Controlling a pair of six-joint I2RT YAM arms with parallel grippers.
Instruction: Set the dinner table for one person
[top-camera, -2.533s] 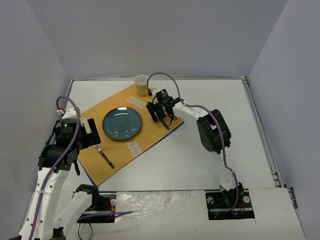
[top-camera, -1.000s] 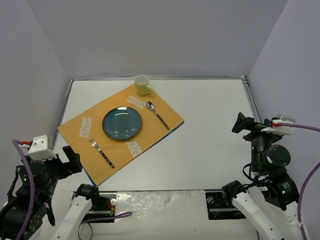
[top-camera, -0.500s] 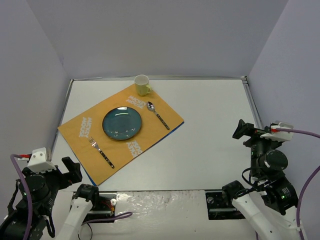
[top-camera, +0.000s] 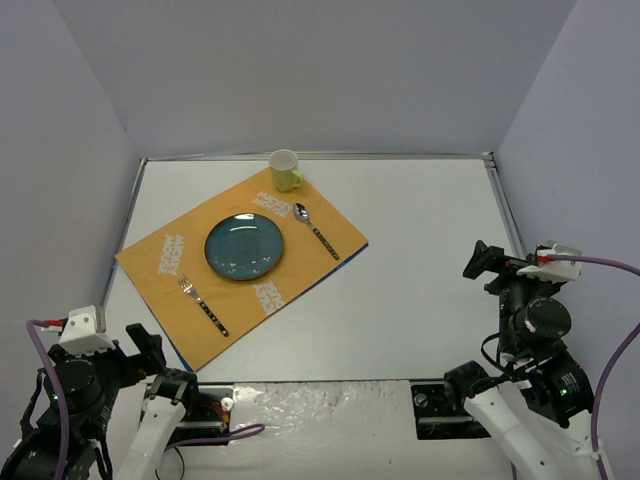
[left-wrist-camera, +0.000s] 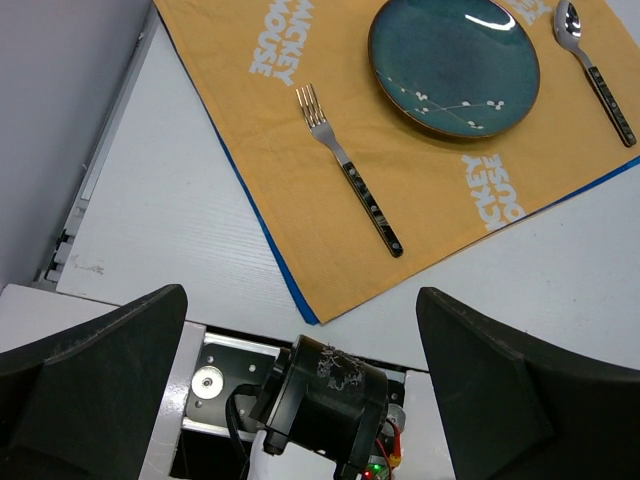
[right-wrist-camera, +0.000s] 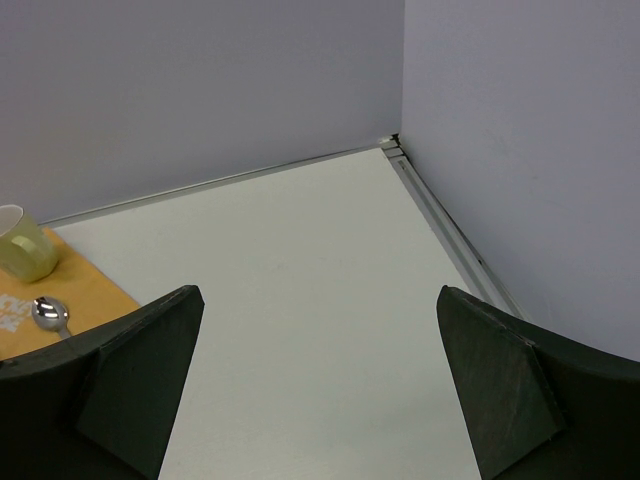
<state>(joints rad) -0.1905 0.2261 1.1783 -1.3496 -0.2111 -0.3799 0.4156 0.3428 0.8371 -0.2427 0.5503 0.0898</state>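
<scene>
- Left gripper (left-wrist-camera: 300, 296): jaws spread wide, nothing between them. It hangs over the near left corner of the dinner table (top-camera: 420, 300), close to its arm's base.
- Right gripper (right-wrist-camera: 318, 292): jaws also spread wide, nothing held. It sits high at the table's right side, facing the far right corner.
- Dinner table: large white top with metal strips along the left, far and right edges.
- Orange placemat (top-camera: 232, 300): lies skewed on the table's left half, with white lettering and a blue edge showing on the near side.
- Teal plate (top-camera: 244, 246): about mid-mat.
- Fork (top-camera: 203, 305): on the mat, near-left of the plate and apart from it, tines pointing away from the arms.
- Spoon (top-camera: 316, 229): on the mat, right of the plate and apart from it, bowl toward the far edge.
- Pale yellow mug (top-camera: 285, 170): upright at the mat's far corner, near the spoon's bowl.
</scene>
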